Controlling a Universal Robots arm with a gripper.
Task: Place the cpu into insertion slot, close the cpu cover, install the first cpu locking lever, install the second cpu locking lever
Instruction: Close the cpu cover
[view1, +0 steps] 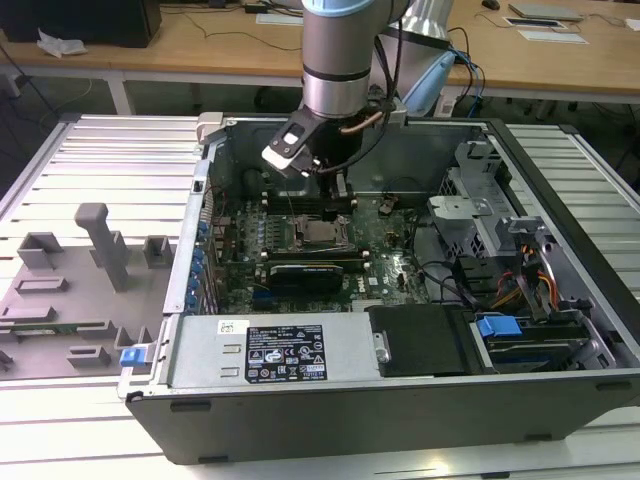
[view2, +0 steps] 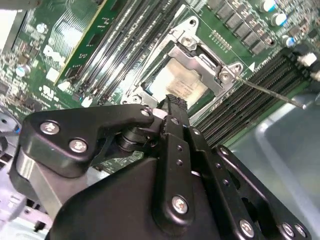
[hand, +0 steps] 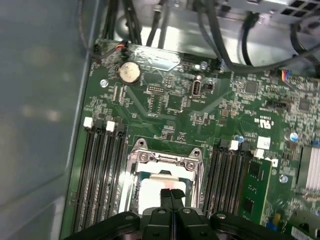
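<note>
Closest to both wrist views is my gripper, its two black fingers clenched flat against each other with nothing between them. They point straight down at the socket, I judge so that the narrow tip can press on small parts there. The cpu lies in the insertion slot, its pale top showing through the window of the cpu cover, which looks folded down over it. In the second wrist view a thin locking lever runs out from the cover's corner across the memory slots; I take it as not yet latched.

In the exterior view, with the socket as dial centre, the gripper hangs at twelve o'clock. The open computer case holds the motherboard, with a drive cage at three o'clock. A grey fixture tray lies outside at nine o'clock.
</note>
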